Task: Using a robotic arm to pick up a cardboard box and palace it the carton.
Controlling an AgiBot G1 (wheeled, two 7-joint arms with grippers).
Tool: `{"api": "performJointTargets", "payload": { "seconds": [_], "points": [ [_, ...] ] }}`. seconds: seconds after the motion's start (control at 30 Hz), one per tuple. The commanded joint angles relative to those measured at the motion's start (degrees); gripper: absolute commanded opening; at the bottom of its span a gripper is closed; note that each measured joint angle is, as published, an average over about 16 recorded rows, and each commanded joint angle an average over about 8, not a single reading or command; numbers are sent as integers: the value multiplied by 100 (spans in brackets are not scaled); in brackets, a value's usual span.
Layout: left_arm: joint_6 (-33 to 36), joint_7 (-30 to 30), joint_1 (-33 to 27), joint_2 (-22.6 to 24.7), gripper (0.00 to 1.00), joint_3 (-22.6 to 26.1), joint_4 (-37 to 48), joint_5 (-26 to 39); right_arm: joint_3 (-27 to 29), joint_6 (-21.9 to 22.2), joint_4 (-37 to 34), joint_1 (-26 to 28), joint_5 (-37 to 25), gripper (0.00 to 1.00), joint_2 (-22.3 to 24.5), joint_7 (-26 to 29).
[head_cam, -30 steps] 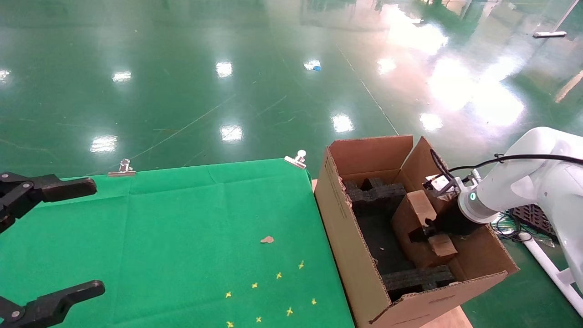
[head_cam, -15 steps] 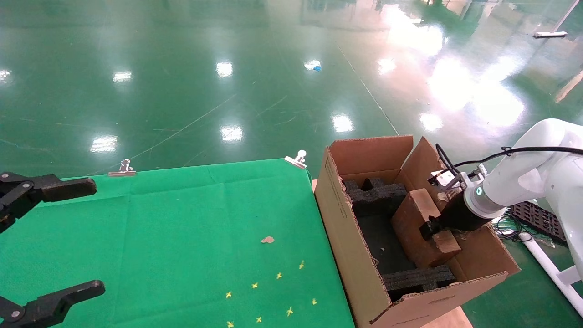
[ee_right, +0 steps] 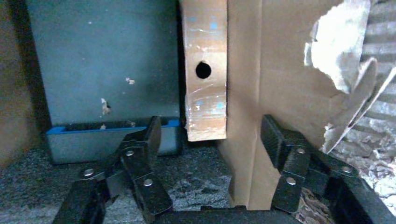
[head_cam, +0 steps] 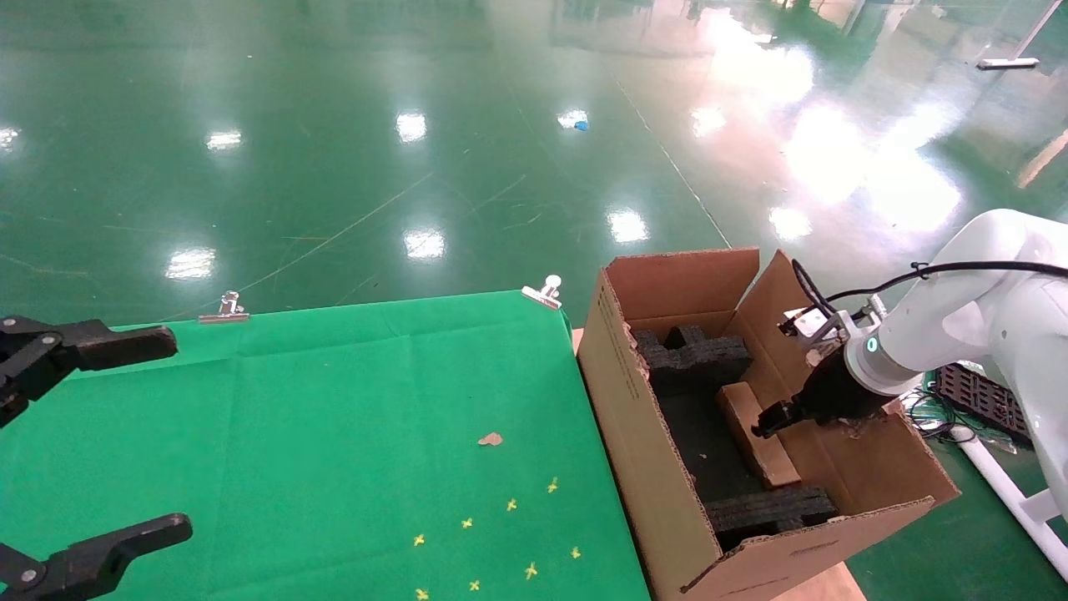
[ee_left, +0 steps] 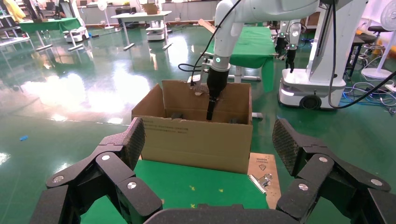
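Right wrist view, right gripper (ee_right: 212, 135) spread wide, clear of cardboard box (ee_right: 205, 70)

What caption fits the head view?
Right gripper open above the cardboard box lying inside the carton.

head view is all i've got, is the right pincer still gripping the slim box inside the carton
Observer: No. In the right wrist view the right pincer is open, and the cardboard box stands clear of both fingers.
Operator: where's the box sitting
Observer: Against the carton wall, its end down on black foam.
Operator: anything marking that face
Observer: A small round hole, with tape patches around it.
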Motion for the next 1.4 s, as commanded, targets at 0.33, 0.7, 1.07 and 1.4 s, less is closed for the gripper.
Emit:
{"api": "performJointTargets", "payload": {
  "seconds": [0.33, 0.7, 1.07, 1.4],
  "points": [
    [-2, 2, -1, -1, 100, 4, 0, -2, 61, -445, 122, 1242, 72, 100, 69, -378],
    [-3, 3, -2, -3, 100, 7, 0, -5, 243, -665, 340, 2681, 293, 100, 265, -1038],
    [-5, 6, -1, -3, 100, 9, 4, -7, 594, -693, 646, 2646, 496, 100, 404, -1295],
    [-4, 8, -4, -3, 100, 12, 7, -8, 1758, -952, 1715, 1594, 991, 100, 666, -1796]
  ]
}}
